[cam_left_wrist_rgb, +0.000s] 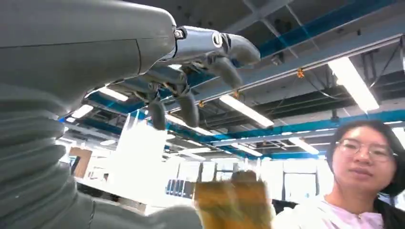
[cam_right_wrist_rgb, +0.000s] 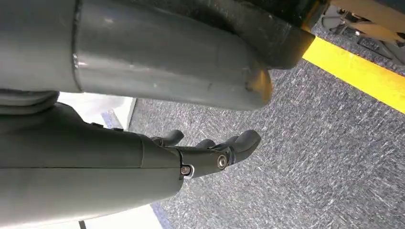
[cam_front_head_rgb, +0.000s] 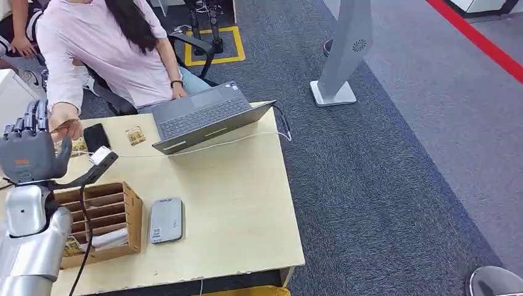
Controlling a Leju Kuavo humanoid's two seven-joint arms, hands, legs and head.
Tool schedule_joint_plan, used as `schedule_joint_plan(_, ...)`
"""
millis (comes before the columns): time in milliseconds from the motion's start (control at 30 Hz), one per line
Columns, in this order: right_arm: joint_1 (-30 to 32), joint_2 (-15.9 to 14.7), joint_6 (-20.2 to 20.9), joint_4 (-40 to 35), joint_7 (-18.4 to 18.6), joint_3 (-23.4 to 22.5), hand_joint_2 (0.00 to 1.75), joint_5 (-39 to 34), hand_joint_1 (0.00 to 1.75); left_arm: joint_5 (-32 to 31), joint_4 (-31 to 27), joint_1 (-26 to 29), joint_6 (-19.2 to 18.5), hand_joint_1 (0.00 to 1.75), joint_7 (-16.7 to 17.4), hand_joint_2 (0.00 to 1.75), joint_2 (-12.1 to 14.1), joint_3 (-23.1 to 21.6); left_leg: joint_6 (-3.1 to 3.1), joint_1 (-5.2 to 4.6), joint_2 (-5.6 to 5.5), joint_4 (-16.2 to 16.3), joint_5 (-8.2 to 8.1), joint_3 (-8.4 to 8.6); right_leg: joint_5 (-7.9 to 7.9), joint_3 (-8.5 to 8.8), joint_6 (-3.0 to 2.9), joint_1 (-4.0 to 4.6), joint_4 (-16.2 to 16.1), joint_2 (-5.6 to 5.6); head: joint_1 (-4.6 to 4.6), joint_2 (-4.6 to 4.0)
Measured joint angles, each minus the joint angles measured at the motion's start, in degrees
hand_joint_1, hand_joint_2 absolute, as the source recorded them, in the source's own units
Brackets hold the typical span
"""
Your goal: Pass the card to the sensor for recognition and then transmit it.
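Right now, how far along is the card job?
Apparently the handover stage. The raised left hand is open; in the left wrist view a blurred tan card sits near its thumb, grip unclear. The person's hand holds a small item beside it. The flat grey sensor pad lies untouched on the wooden table. The right hand hangs idle.

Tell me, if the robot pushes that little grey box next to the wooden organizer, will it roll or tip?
Probably neither. The grey box lies flat and low on the table, so it would likely slide. Its rounded corners and smooth-looking top may make it slippery to grip. It looks rigid, not floppy.
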Motion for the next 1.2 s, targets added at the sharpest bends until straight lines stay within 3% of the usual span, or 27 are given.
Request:
schedule_joint_plan(167,0.01,0.0,0.0,0.0,-0.02,0.09,0.0,0.02,0.0,3.83,-9.06,6.66,0.13,0.0,-7.35,1.75,-0.11,3.88,-0.01,0.0,0.04,0.0,-0.02,-0.01,-0.02,-0.03,0.01,0.0,0.0,0.07,0.0,0.0)
schedule_joint_plan(267,0.03,0.02,0.07,0.0,-0.11,0.09,0.0,0.0,0.0,9.33,-15.34,11.06,0.13,0.0,-17.28,1.75,-1.34,8.36,0.01,-0.01,0.03,-0.01,-0.04,-0.03,-0.04,-0.04,0.04,0.0,-0.01,0.07,-0.02,0.0)
schedule_joint_plan(367,0.04,0.02,-0.09,0.0,-0.46,0.09,0.0,-0.09,0.0,20.61,-20.7,15.48,0.22,0.0,-29.09,1.75,-3.54,14.74,0.0,-0.01,0.09,-0.02,-0.06,-0.03,-0.05,-0.05,0.06,-0.01,-0.01,0.13,0.02,0.0)
schedule_joint_plan(433,0.11,0.02,-0.43,0.02,-0.63,0.07,0.0,-0.24,0.0,29.63,-24.3,19.26,0.26,0.0,-33.18,1.75,-4.15,17.89,0.0,-0.01,0.2,-0.03,-0.09,-0.03,-0.05,-0.05,0.06,-0.01,-0.01,0.19,-0.02,0.0)
schedule_joint_plan(567,0.2,0.02,-1.16,0.02,-1.07,-0.09,0.0,-0.59,0.0,47.01,-30.81,27.53,0.33,0.0,-38.38,1.75,-4.2,23.92,-0.02,0.01,0.18,-0.05,-0.13,-0.04,-0.11,-0.06,0.04,0.0,-0.01,0.2,0.0,0.0)
schedule_joint_plan(667,0.39,0.06,-2.01,0.07,-1.25,-0.52,0.0,-1.94,0.0,63.5,-35.21,33.88,-0.41,0.0,-39.43,1.75,-3.87,29.17,-0.09,0.03,0.21,-0.08,-0.22,-0.01,-0.16,-0.07,-0.01,0.01,-0.01,0.26,-0.04,0.0)
schedule_joint_plan(733,0.57,0.13,-2.49,0.07,-1.29,-0.97,0.0,-2.64,0.0,74.15,-37.47,37.38,-4.51,0.0,-39.82,1.75,-3.82,33.41,-0.1,0.03,0.18,-0.08,-0.22,-0.04,-0.21,-0.08,-0.02,0.01,-0.01,0.21,-0.04,0.0)
schedule_joint_plan(800,0.58,0.22,-3.0,0.07,-1.29,-1.73,0.0,-3.52,0.0,81.76,-38.13,39.05,-13.59,0.0,-39.88,1.75,-4.18,39.51,-0.1,0.05,0.08,-0.08,-0.23,-0.06,-0.25,-0.07,-0.01,0.02,-0.01,0.08,-0.04,0.0)
schedule_joint_plan(867,0.58,0.3,-3.3,0.07,-1.25,-2.36,0.0,-4.31,0.0,84.22,-37.02,39.18,-22.15,0.0,-39.88,1.75,-4.65,46.17,-0.1,0.04,0.02,-0.08,-0.23,-0.06,-0.26,-0.06,-0.01,0.02,-0.02,-0.02,-0.02,0.0)
schedule_joint_plan(933,0.61,0.37,-3.37,0.07,-1.18,-3.02,0.0,-4.85,0.0,84.7,-35.45,38.93,-25.3,0.0,-39.88,1.75,-5.12,50.7,-0.1,0.03,0.04,-0.08,-0.23,-0.05,-0.25,-0.04,-0.01,0.01,-0.02,0.02,0.0,0.0)
schedule_joint_plan(967,0.67,0.39,-3.52,0.07,-0.98,-3.49,0.0,-5.48,0.0,85.15,-31.99,38.0,-28.28,0.0,-39.89,1.75,-5.36,53.99,-0.08,-0.04,0.0,-0.08,-0.24,-0.04,-0.25,-0.02,0.0,0.0,-0.02,-0.04,0.02,0.0)
schedule_joint_plan(1000,0.66,0.41,-3.48,0.09,-0.68,-3.89,1.75,-5.94,0.0,86.11,-27.72,36.84,-31.36,0.0,-39.84,1.75,-5.51,56.66,-0.07,-0.05,-0.01,-0.1,-0.24,-0.01,-0.25,0.02,0.0,-0.02,-0.02,-0.09,0.04,0.0)
schedule_joint_plan(1033,0.61,0.5,-3.24,0.09,-0.39,-4.41,1.75,-6.34,0.0,87.11,-21.36,35.39,-34.57,0.0,-39.8,0.0,-5.35,59.51,-0.07,-0.08,-0.02,-0.11,-0.24,0.02,-0.25,0.05,0.0,-0.05,-0.02,-0.09,0.11,0.0)
schedule_joint_plan(1100,0.58,0.5,-2.62,0.09,0.48,-5.0,1.75,-6.19,0.0,90.11,-6.89,33.28,-39.18,0.0,-37.97,0.0,-4.87,64.8,-0.08,-0.04,0.05,-0.11,-0.26,0.09,-0.24,0.09,-0.02,-0.05,-0.02,0.06,-0.09,0.0)
schedule_joint_plan(1167,0.7,0.5,-2.28,0.09,2.01,-5.05,1.75,-4.46,0.0,95.74,7.95,31.45,-42.4,0.0,-31.21,0.0,-4.92,69.76,-0.08,-0.07,0.04,-0.11,-0.26,0.12,-0.23,0.09,-0.01,-0.07,-0.02,0.08,-0.35,0.0)
schedule_joint_plan(1200,0.7,0.48,-2.04,0.07,2.36,-5.05,0.0,-3.88,0.0,98.03,13.77,30.9,-42.39,0.0,-27.61,0.0,-5.69,72.17,-0.07,-0.05,0.02,-0.09,-0.26,0.1,-0.23,0.08,0.0,-0.06,-0.04,0.07,-0.42,0.0)
